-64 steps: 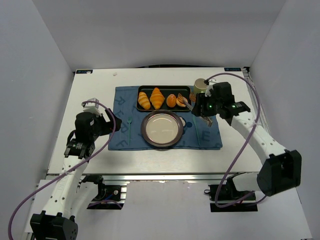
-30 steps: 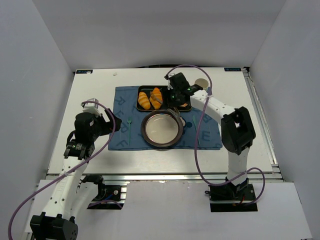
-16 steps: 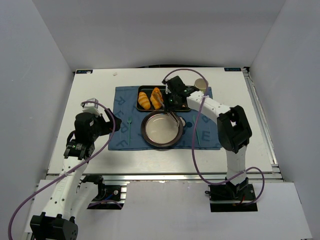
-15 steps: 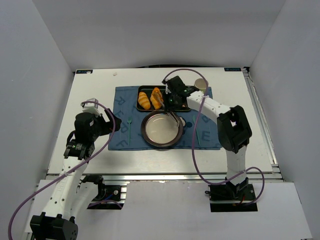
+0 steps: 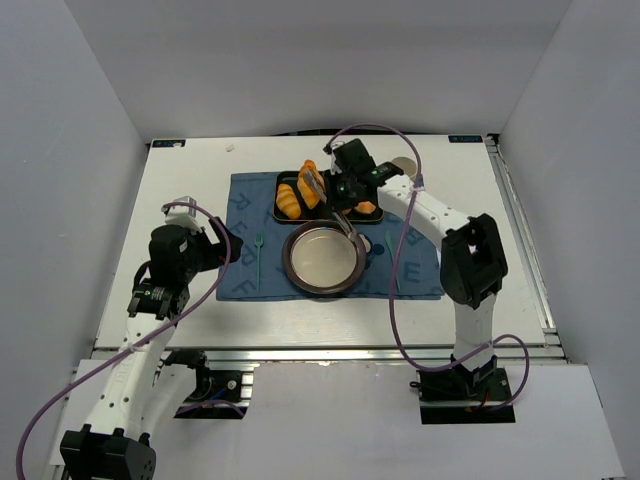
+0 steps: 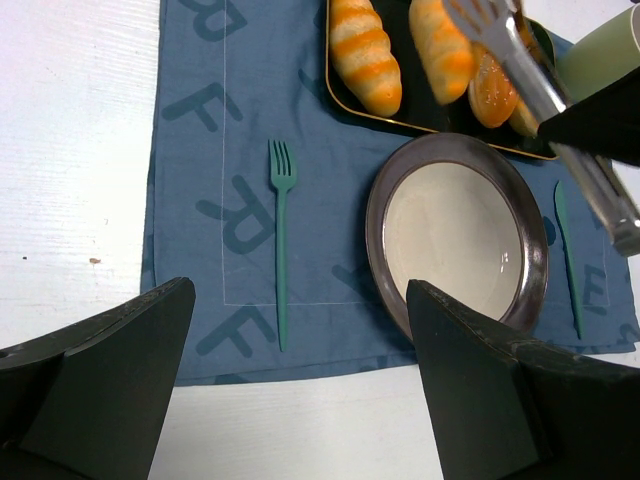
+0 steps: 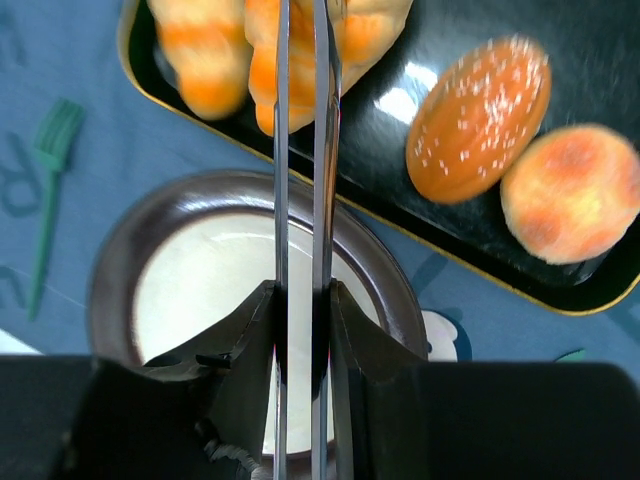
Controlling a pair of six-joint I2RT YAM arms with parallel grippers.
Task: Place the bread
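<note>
Steel first: squeezing the tongs (image 7: 322,150) with the right end effector (image 7: 300,295), fingers drawn nearly together on the two arms. Pinching the bread (image 7: 298,70) at the far tips, a golden striped roll, and holding it over the left half of the black tray (image 7: 610,70). Tilted, and seemingly just clear of the tray floor, though not telling that for sure from any view. Leaving a second striped roll (image 5: 288,200) beside it in the tray, plus a sesame bun (image 7: 478,118) and a plain bun (image 7: 570,195) at the right end. Hanging back with the left end effector (image 6: 300,290), fingers spread wide, gripping nothing, hovering by the left edge of the blue mat (image 6: 200,200).

Judging the step now: pick-up done, carrying across not yet begun. Eyeing the plate (image 7: 110,300) just on the near side of the tray, holding nothing yet, flanked by the green fork (image 6: 280,250) and knife (image 6: 567,250).

Calling next for drawing the tongs back toward the near edge, bringing the bread above the plate's white middle, lowering, then easing the squeeze to free it. Watching for slip: rounded crust, thin tips, probably not much purchase.
</note>
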